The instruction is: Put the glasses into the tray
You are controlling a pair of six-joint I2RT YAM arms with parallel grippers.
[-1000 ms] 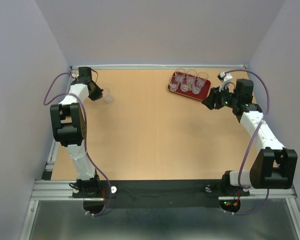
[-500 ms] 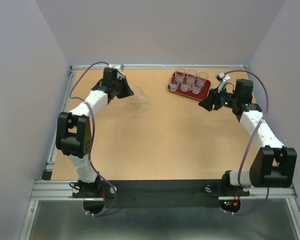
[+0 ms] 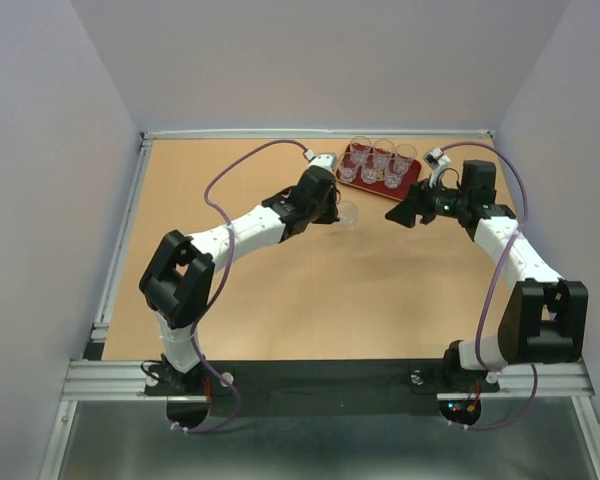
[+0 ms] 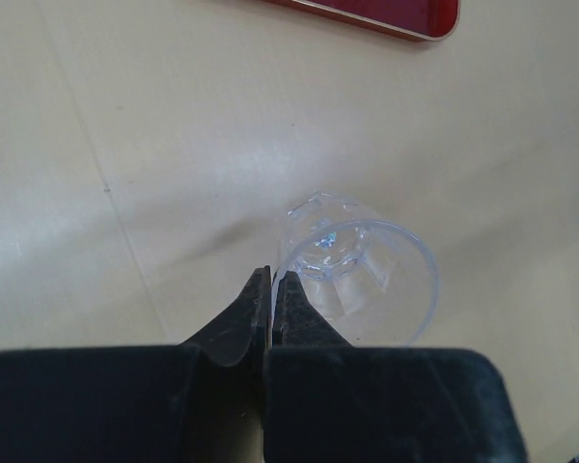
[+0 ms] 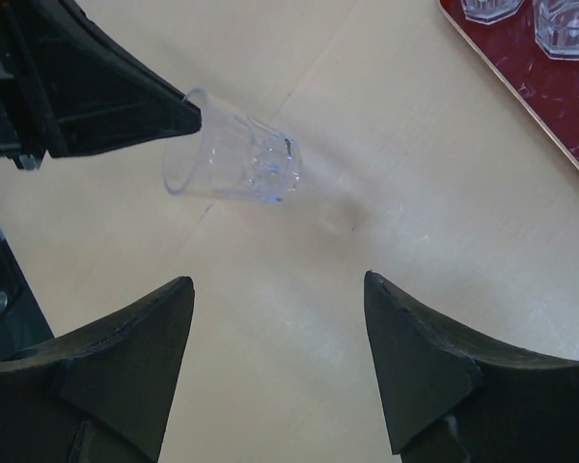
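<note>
The left arm reaches out across the middle of the table (image 3: 280, 300), and the left gripper (image 3: 332, 210) has its fingers (image 4: 256, 309) pressed nearly together on the rim of one clear glass (image 3: 348, 215). The glass is tipped onto its side, mouth toward the gripper and thick base pointing away, and its shadow on the wood lies a little apart from it. It hangs just off the tray (image 3: 412, 182) at about 7 o'clock from it, near the rim but not over it. The dark red tray sits toward 1 o'clock on the table, and on it the other glasses (image 3: 370, 172) stand upright in a tight cluster, too bunched to count surely. At roughly 5 o'clock from the tray the right gripper (image 3: 395, 217) faces the held glass with its fingers (image 5: 415, 357) spread wide, holding nothing.
</note>
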